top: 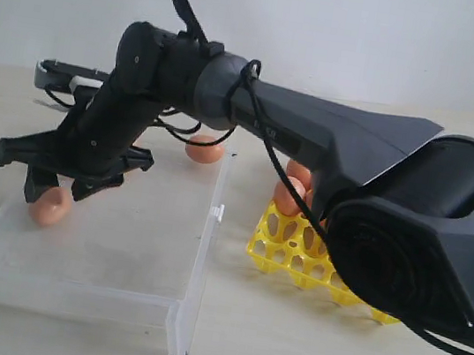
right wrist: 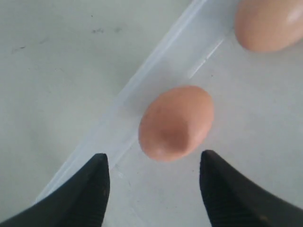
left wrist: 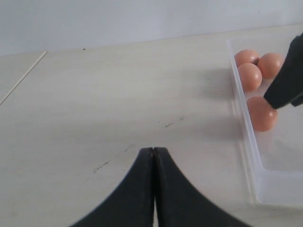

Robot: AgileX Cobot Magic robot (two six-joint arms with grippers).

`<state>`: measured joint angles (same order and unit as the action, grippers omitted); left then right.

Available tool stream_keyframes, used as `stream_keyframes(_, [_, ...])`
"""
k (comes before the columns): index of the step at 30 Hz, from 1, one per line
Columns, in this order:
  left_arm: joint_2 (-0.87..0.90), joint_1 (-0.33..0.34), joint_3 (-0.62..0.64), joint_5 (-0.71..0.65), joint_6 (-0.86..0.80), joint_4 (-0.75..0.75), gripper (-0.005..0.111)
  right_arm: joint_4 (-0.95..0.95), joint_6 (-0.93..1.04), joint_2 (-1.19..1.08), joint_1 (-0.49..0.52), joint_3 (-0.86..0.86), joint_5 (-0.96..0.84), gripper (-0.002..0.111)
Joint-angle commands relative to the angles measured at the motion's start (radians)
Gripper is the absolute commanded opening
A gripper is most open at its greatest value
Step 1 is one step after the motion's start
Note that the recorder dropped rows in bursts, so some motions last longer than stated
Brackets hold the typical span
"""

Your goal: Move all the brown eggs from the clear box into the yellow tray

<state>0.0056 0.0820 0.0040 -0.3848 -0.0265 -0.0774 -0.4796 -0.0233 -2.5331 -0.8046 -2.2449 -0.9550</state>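
- Pickup of one brown egg [right wrist: 176, 122] is the step in hand. The right gripper [right wrist: 154, 163] hangs just above it with its jaws spread, one on each side, grasping nothing.
- That egg lies on the floor of the clear box [top: 199, 252], just beside the long wall farthest from the yellow tray [top: 284, 247]. The right arm reaches across the box from the tray's side.
- Three other eggs [left wrist: 249, 76] sit in a cluster further along that same wall, toward a corner. The exterior view shows one egg [top: 205, 149] at the box's far edge, and I cannot tell whether it belongs to that cluster.
- At least two eggs [top: 288, 196] already rest in the tray, though the arm hides most of it.
- The left gripper [left wrist: 154, 156] is clenched, empty, over the bare worktop [left wrist: 118, 94] just outside the box wall.
- The job looks partly done, with several eggs left to carry.
- Next, the right gripper probably needs to sink a little and close gently round the egg's middle.
- One jaw appears to sit over the wall itself. It likely has to slip down inside, between wall and egg, or it may catch the rim.
- After that comes a lift clear of the wall and a carry to an open cup in the tray.
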Motion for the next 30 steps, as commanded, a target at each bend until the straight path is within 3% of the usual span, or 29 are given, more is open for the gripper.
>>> stream_keyframes(1, [-0.006,-0.006,-0.004,0.006,0.004,0.007,0.0,-0.032,-0.031,-0.032,-0.003,-0.006,0.034,0.055])
stream_keyframes(30, [-0.006,-0.006,-0.004,0.006,0.004,0.007,0.0,-0.032,-0.074,-0.079,0.002,-0.006,0.181,0.055])
